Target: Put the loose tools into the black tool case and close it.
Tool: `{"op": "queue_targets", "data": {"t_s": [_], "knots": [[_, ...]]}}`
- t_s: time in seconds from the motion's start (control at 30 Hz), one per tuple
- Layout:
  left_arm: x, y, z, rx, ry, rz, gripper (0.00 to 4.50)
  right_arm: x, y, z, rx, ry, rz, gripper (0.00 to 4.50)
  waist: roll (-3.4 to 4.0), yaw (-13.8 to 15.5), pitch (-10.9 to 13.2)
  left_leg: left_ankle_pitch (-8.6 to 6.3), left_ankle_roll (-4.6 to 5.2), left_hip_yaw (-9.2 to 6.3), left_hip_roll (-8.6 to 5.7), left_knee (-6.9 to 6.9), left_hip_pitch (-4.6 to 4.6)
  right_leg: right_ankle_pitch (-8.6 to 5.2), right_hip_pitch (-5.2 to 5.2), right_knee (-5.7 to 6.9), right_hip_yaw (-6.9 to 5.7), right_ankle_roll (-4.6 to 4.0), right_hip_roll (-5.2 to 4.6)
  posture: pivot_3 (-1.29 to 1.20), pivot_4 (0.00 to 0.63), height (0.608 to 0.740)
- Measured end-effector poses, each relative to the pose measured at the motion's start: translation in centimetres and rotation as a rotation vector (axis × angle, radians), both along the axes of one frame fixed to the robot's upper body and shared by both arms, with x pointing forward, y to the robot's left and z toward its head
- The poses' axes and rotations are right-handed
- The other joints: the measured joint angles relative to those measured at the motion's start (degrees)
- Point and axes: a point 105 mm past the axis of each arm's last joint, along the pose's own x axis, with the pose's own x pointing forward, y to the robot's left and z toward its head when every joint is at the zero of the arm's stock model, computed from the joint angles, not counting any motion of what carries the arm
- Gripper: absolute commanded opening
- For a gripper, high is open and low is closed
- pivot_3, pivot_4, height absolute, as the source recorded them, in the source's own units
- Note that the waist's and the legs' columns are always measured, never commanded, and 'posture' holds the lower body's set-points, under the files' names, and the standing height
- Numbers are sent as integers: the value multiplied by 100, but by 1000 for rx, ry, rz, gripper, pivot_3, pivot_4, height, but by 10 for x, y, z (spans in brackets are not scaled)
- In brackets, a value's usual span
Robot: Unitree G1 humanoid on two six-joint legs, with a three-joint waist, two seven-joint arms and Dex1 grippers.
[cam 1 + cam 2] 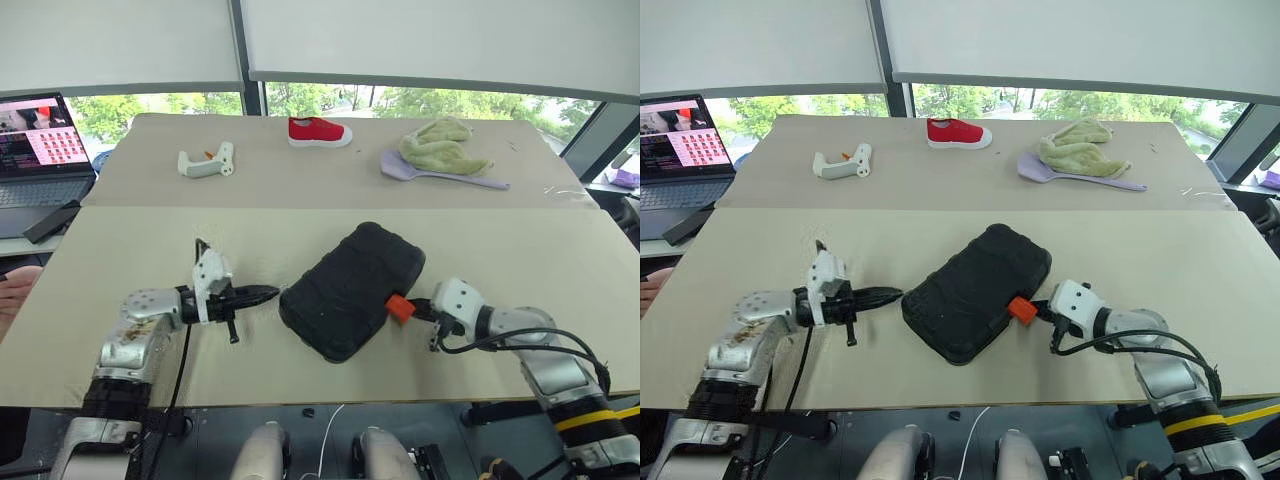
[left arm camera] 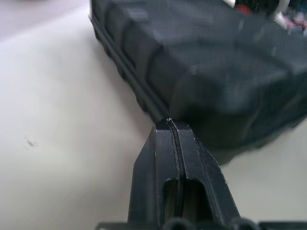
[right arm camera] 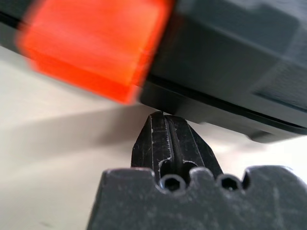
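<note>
The black tool case (image 1: 352, 288) lies closed and slanted on the near table, its ribbed shell up and its orange latch (image 1: 400, 308) on the right side. My left gripper (image 1: 270, 294) is shut, and its tip sits at the case's left edge (image 2: 144, 103); touch cannot be told. My right gripper (image 1: 422, 308) is shut too, its tip just under the case's rim beside the orange latch (image 3: 91, 45). No loose tools lie on the near table.
On the far table lie a white gun-shaped tool (image 1: 207, 161), a red shoe (image 1: 318, 132), a green cloth (image 1: 440, 146) and a lilac spatula (image 1: 440, 174). A laptop (image 1: 40, 150) stands at the far left. A person's hand (image 1: 12, 290) shows at the left edge.
</note>
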Motion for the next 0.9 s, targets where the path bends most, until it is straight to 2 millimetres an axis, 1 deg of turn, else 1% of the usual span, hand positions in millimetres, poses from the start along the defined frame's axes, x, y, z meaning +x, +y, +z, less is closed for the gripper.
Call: {"op": "queue_targets", "data": {"t_s": [0.07, 0.13, 0.17, 0.2, 0.23, 0.27, 0.3, 0.33, 0.37, 0.4, 0.47, 0.5, 0.57, 0.6, 0.67, 0.77, 0.9], "knots": [[4, 11, 16, 0, -1, 7, 0, -8, -13, -1, 3, 33, -11, 56, 3, 20, 2, 0, 0, -1, -1, 0, -1, 0, 2, -3, -5, 0, -2, 0, 150, 740], [6, 8, 31, -24, -9, -23, 0, -14, -19, -1, 4, 57, -11, 56, 3, 34, 2, 0, 1, -2, -4, 2, -2, 0, 8, -7, -7, 1, -6, 0, 150, 740], [7, -1, 40, -37, -11, -65, 0, -20, -21, -2, 19, 75, -12, 56, 3, 44, 2, 0, 1, -2, -5, 3, -3, 0, 10, -9, -7, 1, -6, 0, 150, 740], [7, -15, 48, -47, -13, -120, 0, -27, -21, -4, 43, 98, -15, 56, 3, 61, 2, 0, 1, -2, -6, 5, -4, 0, 12, -11, -7, 2, -6, 0, 150, 740], [6, -24, 52, -52, -17, -155, 0, -30, -20, -4, 55, 110, -13, 56, 3, 64, 2, 0, 1, -1, -8, 5, -4, 0, 12, -11, -4, 2, -6, 0, 150, 740], [5, -41, 55, -57, -25, -210, 0, -36, -20, -5, 75, 130, -14, 56, 4, 61, 2, 0, 2, 0, -9, 5, -4, 0, 12, -12, -1, 4, -5, 0, 150, 740], [3, -62, 55, -59, -24, -275, 0, -41, -19, -5, 96, 140, -15, 56, 4, 53, 2, -1, 2, 0, -11, 5, -3, 1, 13, -12, 1, 4, -3, 0, 150, 740], [2, -74, 52, -52, -19, -307, 0, -45, -20, -6, 102, 142, -17, 56, 4, 43, 2, -1, 3, 1, -12, 4, -3, 1, 12, -12, 3, 4, -1, 0, 150, 740], [0, -92, 44, -39, -4, -344, 0, -49, -20, -7, 102, 146, -20, 56, 4, 30, 2, -1, 3, 1, -11, 4, -3, 0, 12, -13, 3, 4, 3, 0, 150, 740], [0, -102, 39, -31, 7, -359, 0, -52, -21, -8, 102, 150, -22, 56, 4, 7, 2, -1, 3, 1, -11, 2, -3, 0, 10, -13, 5, 4, 5, 0, 150, 740], [9, -124, 24, 30, 16, -347, 0, -58, -20, -8, 120, 139, -43, 56, 4, -28, 2, -1, 2, 1, -12, 1, -1, 1, 6, -10, 8, 3, 17, 0, 150, 740], [12, -128, 19, 60, 17, -340, 0, -59, -18, -5, 131, 128, -44, 56, 4, -42, 2, -1, 2, 0, -13, -1, -1, 1, 6, -10, 9, 3, 19, 0, 150, 740], [19, -138, 16, 132, -36, -331, 0, -62, -14, 1, 173, 115, -53, 56, 11, -18, -2, 0, 2, -4, -12, -1, 11, 0, 18, -11, 7, 3, 18, 0, 150, 740], [23, -142, 14, 155, -47, -314, 0, -62, -9, 7, 187, 96, -42, 56, 23, 0, -9, 0, 2, -2, -12, 0, 15, 0, 23, -11, 11, 4, 11, 0, 150, 740], [24, -146, 10, 193, -55, -306, 0, -64, 0, 18, 221, 69, -19, 56, 30, 11, -17, 0, 3, -1, -13, 2, 26, -1, 37, -11, 14, 7, 7, 0, 150, 740], [24, -147, 7, 208, -55, -305, 0, -64, 4, 23, 227, 56, -12, 56, 32, 12, -46, -1, 2, -2, -10, 1, 29, -1, 38, -15, 13, 7, 9, 0, 150, 740], [22, -146, 3, 203, -32, -289, 0, -56, 7, 30, 247, 31, -30, 56, 51, 10, -70, -1, 3, -1, -10, 0, 29, -1, 38, -15, 14, 7, 10, 0, 150, 740]]}}
